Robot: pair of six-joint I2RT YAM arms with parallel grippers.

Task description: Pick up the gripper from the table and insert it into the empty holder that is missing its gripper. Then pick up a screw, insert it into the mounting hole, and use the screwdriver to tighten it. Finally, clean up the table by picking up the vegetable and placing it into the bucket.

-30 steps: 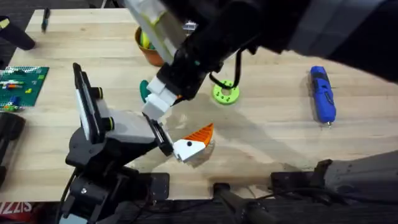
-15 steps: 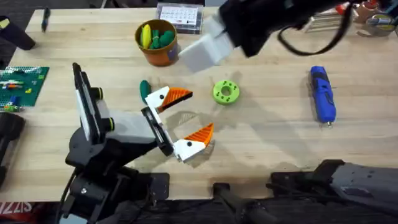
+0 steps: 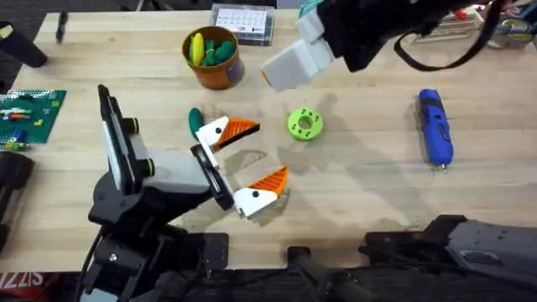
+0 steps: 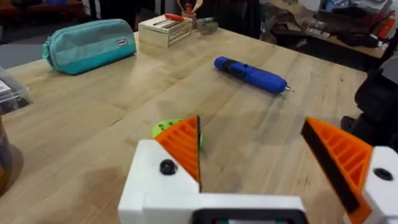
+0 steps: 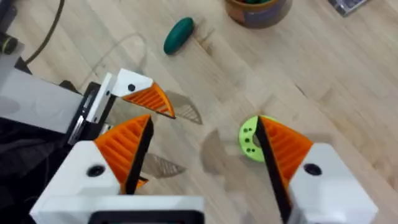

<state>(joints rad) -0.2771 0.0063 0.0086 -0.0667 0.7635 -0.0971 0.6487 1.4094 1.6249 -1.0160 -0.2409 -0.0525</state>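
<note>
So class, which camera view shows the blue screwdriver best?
The overhead view: the screwdriver lies whole and unobstructed on the table, bit toward the near edge. The left wrist view also shows it, farther off.

Overhead looks down on table; both wrist views, closer, share green ring (image 4: 166, 127)

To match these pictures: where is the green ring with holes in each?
Overhead: green ring mid-table, between holder and screwdriver.
Left wrist: ring nearer than the screwdriver, half behind an orange pad.
Right wrist: ring near the holder, half behind an orange pad.
Landmarks: screwdriver links overhead and left wrist; holder links overhead and right wrist.
</note>
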